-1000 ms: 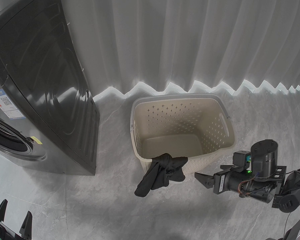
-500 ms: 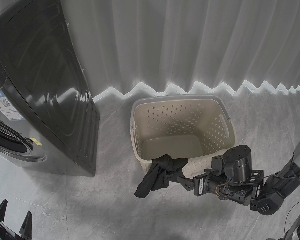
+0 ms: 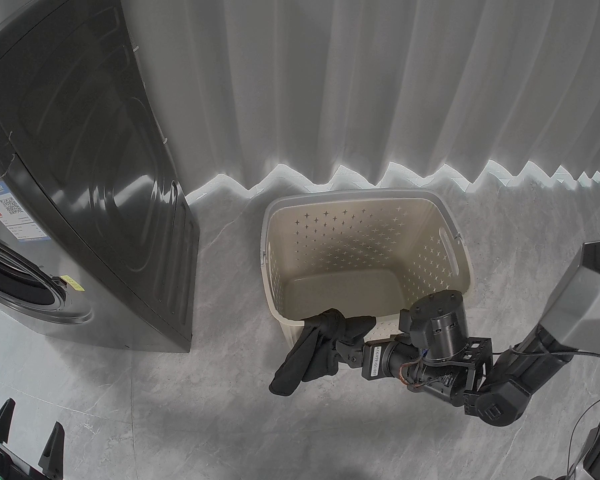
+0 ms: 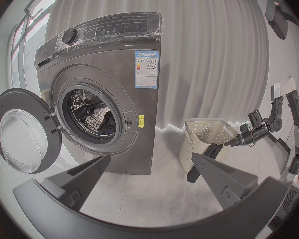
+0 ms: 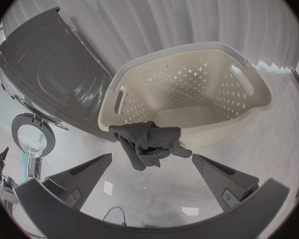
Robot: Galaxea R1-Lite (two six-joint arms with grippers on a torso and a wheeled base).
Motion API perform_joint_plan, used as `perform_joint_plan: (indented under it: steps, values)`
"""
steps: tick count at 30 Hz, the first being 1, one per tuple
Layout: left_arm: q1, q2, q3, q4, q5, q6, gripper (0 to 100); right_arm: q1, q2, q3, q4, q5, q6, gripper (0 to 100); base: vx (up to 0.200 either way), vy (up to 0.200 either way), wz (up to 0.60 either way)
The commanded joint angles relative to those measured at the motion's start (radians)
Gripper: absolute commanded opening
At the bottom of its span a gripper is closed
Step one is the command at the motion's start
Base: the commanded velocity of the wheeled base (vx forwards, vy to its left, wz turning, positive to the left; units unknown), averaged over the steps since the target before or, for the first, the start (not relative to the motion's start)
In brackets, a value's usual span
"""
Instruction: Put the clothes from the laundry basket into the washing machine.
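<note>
The dark cloth (image 3: 317, 355) hangs over the near rim of the basket (image 3: 360, 195). Its bunched top sits on the rim and its tail trails down the outer wall toward the floor, so its long axis runs downward and slants to the robot's left.

The right gripper (image 3: 343, 353) is the nearer one by far. It lies just to the right of the cloth at about rim height, with its tips at the edge of the folds. The right wrist view shows its fingers (image 5: 202, 165) spread wide, with the bunched part of the cloth ahead of and between them and nothing pinched yet. The forearm comes down steeply from above and the gripper slants downward, pointing leftward along the basket's near wall with the elbow out to the right.

A short push further left, then closing on the bunch at the rim, looks like what the grasp calls for.

The left gripper (image 4: 149, 156) is also spread and holds nothing. It sits low, well apart from the basket, facing the washer (image 4: 99, 117), whose door (image 4: 23, 130) stands open with dark laundry visible in the drum
</note>
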Motion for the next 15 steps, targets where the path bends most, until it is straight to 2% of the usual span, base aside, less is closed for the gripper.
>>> perform_joint_plan:
  steps: [1,5,15]
  values:
    - [0.0,-0.016,0.018,0.0,0.001,0.001,100,-0.002,0.097,-0.029,-0.055,0.0,-0.001,100,0.0,0.0,0.0]
    - [0.0,-0.016,0.018,0.0,0.001,0.001,100,-0.006,0.152,-0.057,-0.104,0.0,-0.004,100,0.0,0.0,0.0]
    - [0.0,-0.016,0.018,0.0,0.001,0.001,100,-0.009,0.238,-0.144,-0.133,0.001,-0.012,100,0.0,0.0,0.0]
